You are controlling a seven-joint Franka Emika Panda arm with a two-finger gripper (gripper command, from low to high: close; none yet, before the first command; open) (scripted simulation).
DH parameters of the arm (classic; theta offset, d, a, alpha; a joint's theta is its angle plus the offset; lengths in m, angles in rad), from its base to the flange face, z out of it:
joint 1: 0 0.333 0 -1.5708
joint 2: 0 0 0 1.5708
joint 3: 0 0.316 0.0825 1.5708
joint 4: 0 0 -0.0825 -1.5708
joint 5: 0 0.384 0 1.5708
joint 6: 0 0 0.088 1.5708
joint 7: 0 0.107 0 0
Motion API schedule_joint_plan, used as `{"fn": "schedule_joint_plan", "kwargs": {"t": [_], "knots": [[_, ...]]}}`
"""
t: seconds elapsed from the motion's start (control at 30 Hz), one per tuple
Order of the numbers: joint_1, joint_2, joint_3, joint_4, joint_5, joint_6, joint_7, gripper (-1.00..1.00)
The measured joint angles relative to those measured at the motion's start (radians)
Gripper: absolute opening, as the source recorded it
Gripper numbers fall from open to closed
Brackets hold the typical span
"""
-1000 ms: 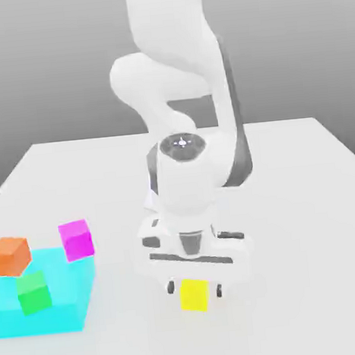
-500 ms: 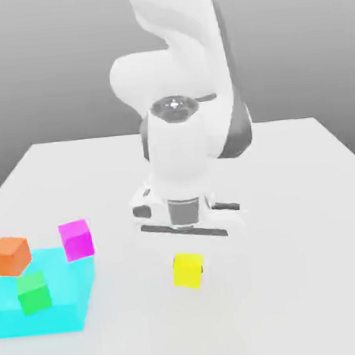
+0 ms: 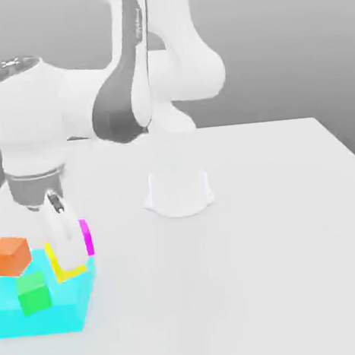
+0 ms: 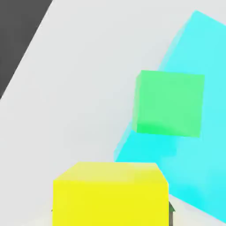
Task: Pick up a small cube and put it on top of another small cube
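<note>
The fingers are clamped on the yellow cube, over the cyan block near its edge on the exterior view's right. The green cube sits toward the block's near edge, the orange cube toward the exterior view's left. The hand partly hides the magenta cube.

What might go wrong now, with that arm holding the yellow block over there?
The gripper holds the yellow cube close to the magenta cube, so it might nudge that one. The green cube is also near and could get bumped. If released off-centre, the yellow cube might topple.
</note>
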Motion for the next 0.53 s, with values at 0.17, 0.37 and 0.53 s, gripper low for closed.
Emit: {"fn": "schedule_joint_plan", "kwargs": {"t": [0.17,0.37,0.53], "knots": [[-0.057,0.087,-0.001,0.029,0.025,0.057,0.045,-1.0],[-0.055,0.14,0.006,0.021,0.044,0.117,0.033,1.0],[-0.058,0.08,0.004,0.032,0.02,0.045,0.051,1.0]]}}
